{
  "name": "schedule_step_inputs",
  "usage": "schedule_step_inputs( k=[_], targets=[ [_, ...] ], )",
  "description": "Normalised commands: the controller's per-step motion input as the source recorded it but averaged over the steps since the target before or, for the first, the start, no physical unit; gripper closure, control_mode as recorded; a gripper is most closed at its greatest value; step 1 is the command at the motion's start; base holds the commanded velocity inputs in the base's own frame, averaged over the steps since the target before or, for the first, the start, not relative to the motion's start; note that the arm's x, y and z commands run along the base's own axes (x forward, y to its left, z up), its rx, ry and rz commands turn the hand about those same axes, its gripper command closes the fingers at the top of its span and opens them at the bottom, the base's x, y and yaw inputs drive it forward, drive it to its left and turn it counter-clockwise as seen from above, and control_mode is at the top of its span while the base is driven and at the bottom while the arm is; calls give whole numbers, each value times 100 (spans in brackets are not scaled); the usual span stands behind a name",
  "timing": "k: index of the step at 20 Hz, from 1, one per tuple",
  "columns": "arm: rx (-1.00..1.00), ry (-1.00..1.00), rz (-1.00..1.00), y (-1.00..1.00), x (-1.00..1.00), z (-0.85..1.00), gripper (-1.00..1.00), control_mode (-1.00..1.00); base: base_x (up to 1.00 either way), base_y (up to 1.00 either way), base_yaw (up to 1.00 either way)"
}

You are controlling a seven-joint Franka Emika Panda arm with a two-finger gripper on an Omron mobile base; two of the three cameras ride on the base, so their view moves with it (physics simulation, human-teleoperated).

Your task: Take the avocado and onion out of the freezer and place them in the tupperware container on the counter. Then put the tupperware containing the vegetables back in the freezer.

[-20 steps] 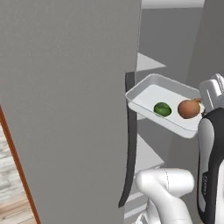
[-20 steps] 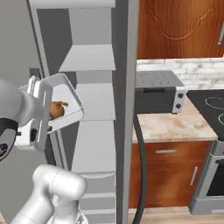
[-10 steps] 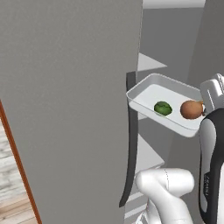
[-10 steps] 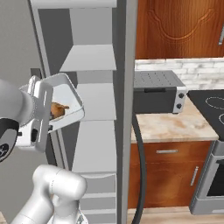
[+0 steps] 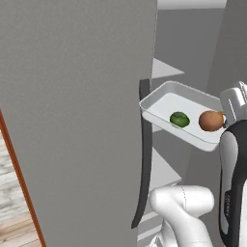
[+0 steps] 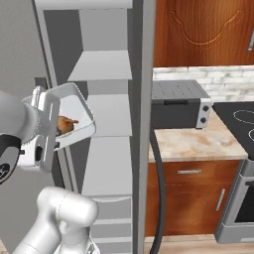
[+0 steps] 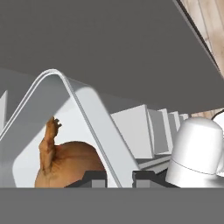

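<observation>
Freezer (image 5: 72, 120) backdrop; avocado (image 5: 179, 119) beside onion (image 5: 211, 121)

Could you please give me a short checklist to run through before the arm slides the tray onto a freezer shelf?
1. Gripper shut on the rim of the shallow pale grey-white rectangular tupperware container: ok.
2. Small dark green avocado inside the tray: ok.
3. Orange-brown round onion inside the tray, near the gripped edge: ok.
4. Tall grey freezer door open, pale shelves exposed: ok.
5. Tray level: not ok, it looks tilted.
6. Room above the target shelf: cannot tell.
</observation>
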Motion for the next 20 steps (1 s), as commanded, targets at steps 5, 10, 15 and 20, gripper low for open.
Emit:
schedule_step_inputs(
  k=[5, 10, 15, 20],
  targets=[
    [0, 0, -5, -4, -2, -1, 100, -100, 0, -5, -1],
    [0, -3, -31, -2, -36, -2, 100, -100, 0, 0, 0],
    [0, 0, -26, -7, 3, 0, 100, -100, 0, 0, 0],
    [9, 1, -1, -39, 55, 0, 100, -100, 0, 0, 0]
  ],
)
